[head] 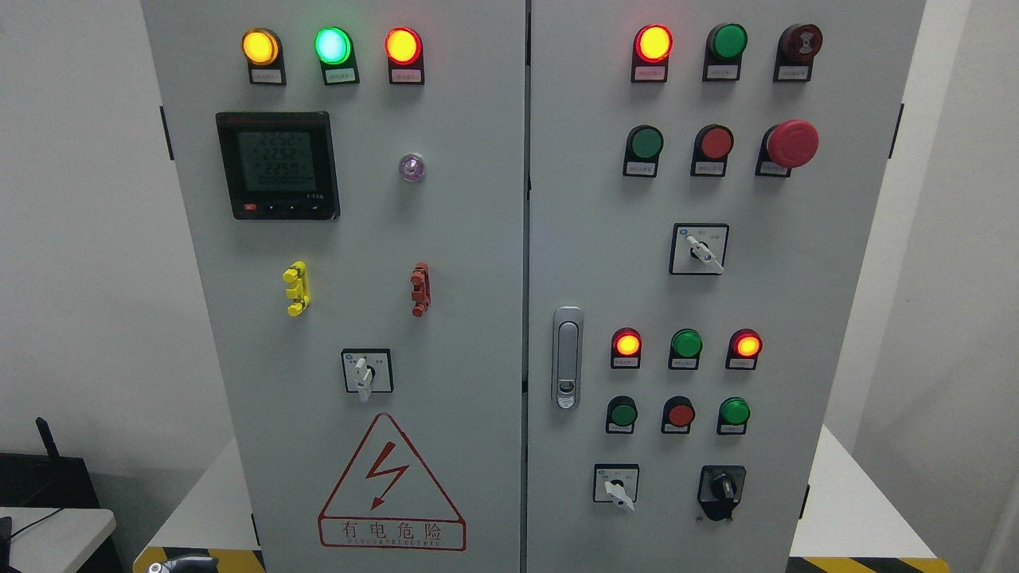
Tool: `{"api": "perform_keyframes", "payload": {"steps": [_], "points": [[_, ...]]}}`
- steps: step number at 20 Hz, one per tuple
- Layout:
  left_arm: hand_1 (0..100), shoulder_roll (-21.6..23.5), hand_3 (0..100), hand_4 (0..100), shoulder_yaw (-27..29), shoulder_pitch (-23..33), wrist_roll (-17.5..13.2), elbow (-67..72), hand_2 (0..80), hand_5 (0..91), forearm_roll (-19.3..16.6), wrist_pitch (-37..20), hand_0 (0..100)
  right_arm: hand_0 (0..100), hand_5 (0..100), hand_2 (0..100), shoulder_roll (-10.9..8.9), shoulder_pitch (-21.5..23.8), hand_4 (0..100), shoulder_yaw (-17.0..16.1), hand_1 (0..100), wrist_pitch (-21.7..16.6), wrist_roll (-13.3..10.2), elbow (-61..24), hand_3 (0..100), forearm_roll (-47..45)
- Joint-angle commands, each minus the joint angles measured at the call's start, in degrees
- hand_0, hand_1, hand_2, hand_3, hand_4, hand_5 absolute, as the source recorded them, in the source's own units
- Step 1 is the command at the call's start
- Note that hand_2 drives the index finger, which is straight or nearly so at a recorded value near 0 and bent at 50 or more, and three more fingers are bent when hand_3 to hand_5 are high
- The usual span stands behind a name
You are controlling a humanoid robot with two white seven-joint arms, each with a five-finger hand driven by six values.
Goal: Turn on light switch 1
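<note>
A grey electrical cabinet [478, 239] with two doors fills the head view. On the right door, the upper row has a green push button [645, 143], a red push button [716, 143] and a red mushroom stop button [792, 143]. The lower row has a green button [622, 414], a red button [681, 415] and a green button [733, 411]. The labels are too small to read, so I cannot tell which one is switch 1. A small dark and metallic part, seemingly my left hand [181, 564], shows at the bottom edge left, far below the buttons. My right hand is out of view.
Indicator lamps are lit yellow [260, 46], green [333, 45] and red [403, 45] on the left door, and red [653, 42] on the right. A meter display [277, 163], several rotary selectors [699, 249] and a door handle [566, 358] are there too. The cabinet stands on a white base [852, 509].
</note>
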Motion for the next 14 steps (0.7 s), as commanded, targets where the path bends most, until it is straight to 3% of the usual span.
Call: {"api": "perform_keyframes", "payload": {"steps": [1, 5, 10, 14], "points": [[35, -2.27, 72, 80, -11.59, -3.35, 2.01, -0.92, 40.0, 65.0, -5.01, 2.52, 23, 12, 0, 0, 0.07, 0.0, 0, 1.32, 39, -0.02, -0.05, 0.0, 0, 0.26], [37, -2.45, 73, 81, -13.27, -4.49, 5.26, -1.0, 40.9, 66.3, -8.7, 5.42, 22, 12, 0, 0, -0.02, -0.01, 0, 1.32, 39, -0.02, -0.05, 0.0, 0, 0.26], [40, -2.89, 77, 82, -14.32, -6.34, 11.06, -1.0, 42.7, 68.3, -9.59, 9.81, 21, 12, 0, 0, -0.02, -0.01, 0, 1.32, 39, -0.02, -0.05, 0.0, 0, 0.26], [43, -2.89, 80, 83, -16.25, -6.69, 13.17, -1.0, 44.1, 69.5, -9.94, 12.37, 21, 12, 0, 0, -0.02, 0.08, 0, 1.32, 39, -0.02, -0.05, 0.0, 0, 0.26]]}}
